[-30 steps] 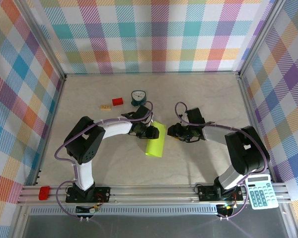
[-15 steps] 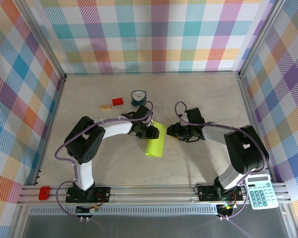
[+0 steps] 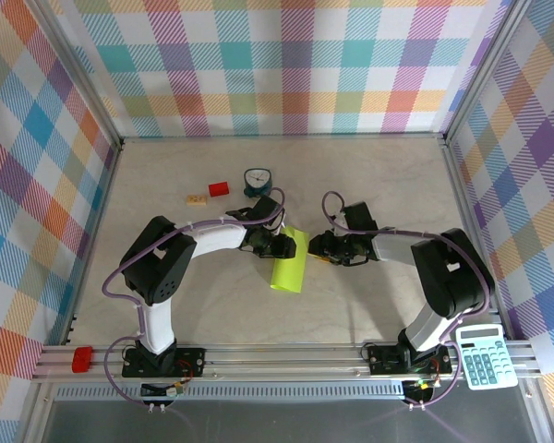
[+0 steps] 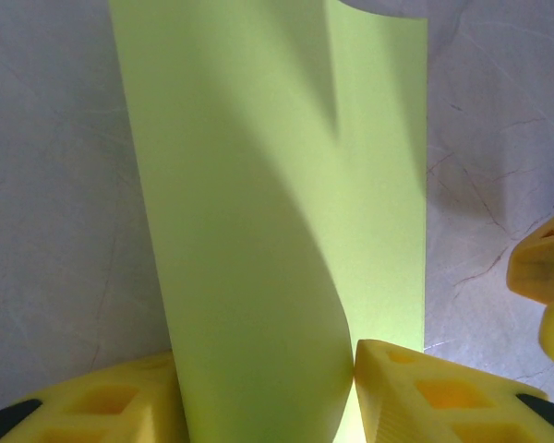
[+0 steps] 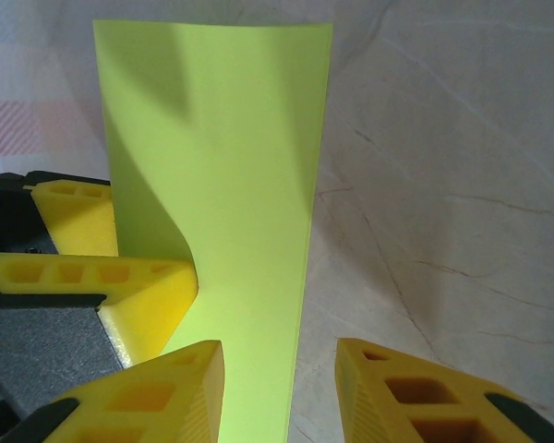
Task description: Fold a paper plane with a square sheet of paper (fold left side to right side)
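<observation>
Over pale tabletop (image 3: 379, 185), left jaws are part open around the square sheet of paper (image 3: 288, 272); right jaws straddle its edge, spread.

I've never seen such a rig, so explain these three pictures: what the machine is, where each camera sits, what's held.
Two robot arms are bolted at the table's near edge. The wide picture looks down from above. The two close-ups come from a camera on each wrist, so the yellow shapes are fingers. On the table lie a lime square sheet of paper, partly curled over, a teal clock and a red block. The left gripper has the sheet's curled flap between its jaws but doesn't hold it yet. The right gripper is open, straddling the sheet's edge.
</observation>
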Controlling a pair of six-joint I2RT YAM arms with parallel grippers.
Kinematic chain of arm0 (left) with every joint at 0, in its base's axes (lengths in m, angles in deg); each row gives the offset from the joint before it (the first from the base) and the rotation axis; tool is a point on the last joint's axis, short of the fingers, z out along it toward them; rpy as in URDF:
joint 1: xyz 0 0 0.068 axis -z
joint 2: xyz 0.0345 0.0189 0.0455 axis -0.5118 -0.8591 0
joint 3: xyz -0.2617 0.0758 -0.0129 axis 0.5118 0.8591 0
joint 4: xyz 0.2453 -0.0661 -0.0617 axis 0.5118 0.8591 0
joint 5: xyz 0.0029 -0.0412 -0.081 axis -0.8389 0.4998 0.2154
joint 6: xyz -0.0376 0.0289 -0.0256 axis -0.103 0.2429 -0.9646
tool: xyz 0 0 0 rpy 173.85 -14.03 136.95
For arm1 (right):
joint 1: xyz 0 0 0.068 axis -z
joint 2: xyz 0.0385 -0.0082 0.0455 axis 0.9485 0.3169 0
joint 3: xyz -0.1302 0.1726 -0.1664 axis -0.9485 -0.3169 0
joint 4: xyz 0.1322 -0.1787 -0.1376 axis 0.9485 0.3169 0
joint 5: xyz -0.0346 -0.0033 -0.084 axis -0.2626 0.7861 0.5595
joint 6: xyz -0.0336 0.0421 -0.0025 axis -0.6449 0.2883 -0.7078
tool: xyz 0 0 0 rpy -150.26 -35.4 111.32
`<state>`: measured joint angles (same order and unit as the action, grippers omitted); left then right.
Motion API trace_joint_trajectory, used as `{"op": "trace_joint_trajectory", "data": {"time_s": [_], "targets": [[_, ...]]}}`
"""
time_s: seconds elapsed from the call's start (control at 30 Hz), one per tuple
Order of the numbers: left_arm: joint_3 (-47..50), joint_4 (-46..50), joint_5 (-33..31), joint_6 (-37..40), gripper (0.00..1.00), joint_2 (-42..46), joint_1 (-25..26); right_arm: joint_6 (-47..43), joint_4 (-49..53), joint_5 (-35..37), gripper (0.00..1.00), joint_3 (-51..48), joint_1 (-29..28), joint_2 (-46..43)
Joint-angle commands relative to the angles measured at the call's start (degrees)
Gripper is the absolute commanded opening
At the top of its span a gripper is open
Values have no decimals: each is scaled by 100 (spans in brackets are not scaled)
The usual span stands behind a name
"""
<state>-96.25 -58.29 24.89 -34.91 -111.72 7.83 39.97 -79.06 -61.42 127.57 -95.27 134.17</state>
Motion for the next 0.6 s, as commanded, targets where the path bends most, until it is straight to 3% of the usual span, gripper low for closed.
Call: {"op": "trace_joint_trajectory", "data": {"time_s": [0.0, 0.17, 0.57], "targets": [[226, 287, -441, 82, 49, -575, 68, 74, -127, -134, 36, 142, -72, 96], [226, 293, -455, 81, 49, -573, 68, 105, -163, -173, 32, 225, -171, 201], [226, 294, -467, 73, 49, -566, 68, 274, -428, -247, 12, 399, -398, 641]]}}
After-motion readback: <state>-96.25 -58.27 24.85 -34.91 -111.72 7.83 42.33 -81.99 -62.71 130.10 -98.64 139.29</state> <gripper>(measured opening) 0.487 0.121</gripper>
